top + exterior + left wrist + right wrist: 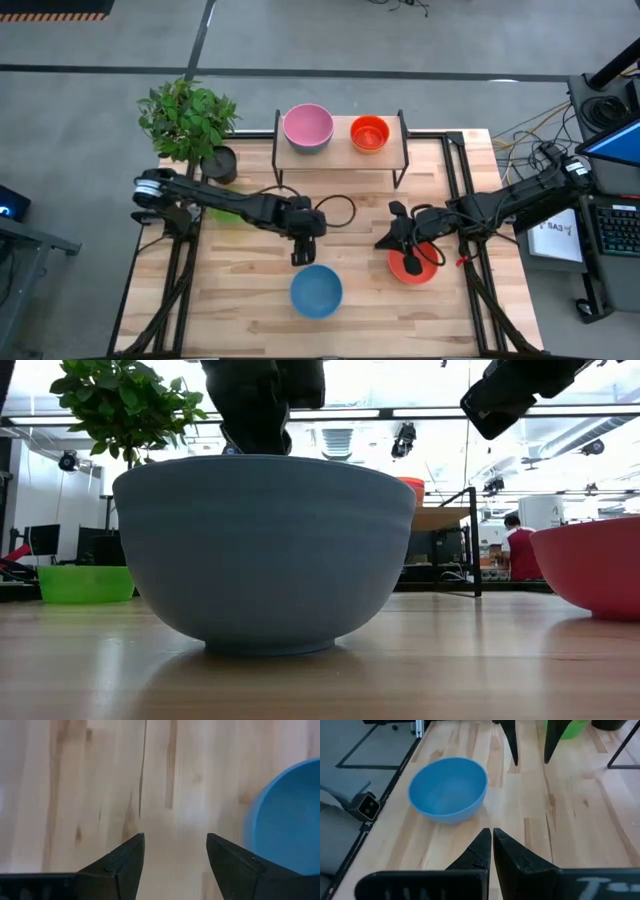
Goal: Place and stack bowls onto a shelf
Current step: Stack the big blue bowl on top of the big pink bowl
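High view looks straight down on a pale butcher-block table (240, 300) of glued wooden strips with visible grain. A round, smooth blue bowl (316, 291) stands near the front edge, empty and upright. Just behind it hangs the left gripper (303, 248), dark and matte; in the left wrist view its two wedge-shaped fingers (125, 862) are about half open over bare wood, with the blue bowl's rim curving in at one side.

The right gripper (398, 240) sits above the table beside a red bowl (415, 266), which is partly hidden under the arm. In the right wrist view its pointed fingers (480, 852) are pressed together, tip against tip.

The shelf (340, 150), a light wooden board on thin black legs, stands at the back of the table and carries a larger pink bowl (307, 127) and a smaller orange bowl (369, 133), side by side and apart. A lime green bowl (85, 583) rests left of the blue one, partly under the left arm.

A leafy plant (185, 117) in a dark pot stands at the back left corner. No readable writing shows on any bowl.
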Tool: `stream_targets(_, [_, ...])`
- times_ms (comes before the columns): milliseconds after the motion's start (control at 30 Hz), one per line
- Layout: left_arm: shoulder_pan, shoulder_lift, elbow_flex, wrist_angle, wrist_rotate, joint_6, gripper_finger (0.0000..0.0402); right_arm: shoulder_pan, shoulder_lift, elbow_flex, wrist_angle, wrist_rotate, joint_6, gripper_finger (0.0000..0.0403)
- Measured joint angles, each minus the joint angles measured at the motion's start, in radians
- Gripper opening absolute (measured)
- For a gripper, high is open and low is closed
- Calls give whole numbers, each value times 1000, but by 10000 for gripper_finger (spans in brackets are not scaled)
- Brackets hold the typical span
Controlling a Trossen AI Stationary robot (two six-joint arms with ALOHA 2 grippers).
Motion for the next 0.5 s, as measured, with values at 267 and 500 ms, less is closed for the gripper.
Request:
stream_targets(267, [-16, 17, 3, -63, 0, -51, 193, 0, 0, -9, -2, -1, -42, 9])
stream_targets(500, [-24, 11, 1, -61, 41, -84, 192, 0, 1, -10, -1, 0, -53, 9])
